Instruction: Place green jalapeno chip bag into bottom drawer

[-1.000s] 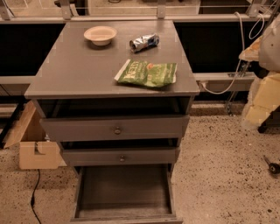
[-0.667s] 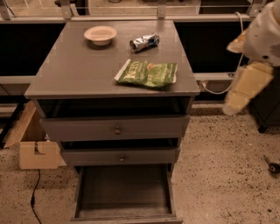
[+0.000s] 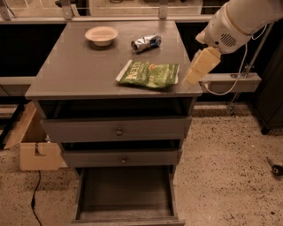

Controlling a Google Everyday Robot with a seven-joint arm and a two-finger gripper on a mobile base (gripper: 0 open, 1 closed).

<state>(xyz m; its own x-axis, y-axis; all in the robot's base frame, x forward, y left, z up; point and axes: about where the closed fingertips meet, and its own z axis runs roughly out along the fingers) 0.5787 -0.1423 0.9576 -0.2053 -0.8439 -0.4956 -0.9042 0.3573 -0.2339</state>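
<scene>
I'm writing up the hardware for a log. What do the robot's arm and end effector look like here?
The arm is a thick, rounded white shell with a thin tan ring and a patch of vent holes. The end effector, at the right edge of the cabinet beside the chip bag, is cream-yellow, blocky and tapering.

Single white arm (image 3: 254, 12) in view above and right of the green jalapeno chip bag (image 3: 149, 73); bulky rounded wrist housing (image 3: 225, 33) with a vent grille; cream-coloured gripper (image 3: 194, 76) slants down and left from it; tip just beside the bag's right edge; no contact.
</scene>
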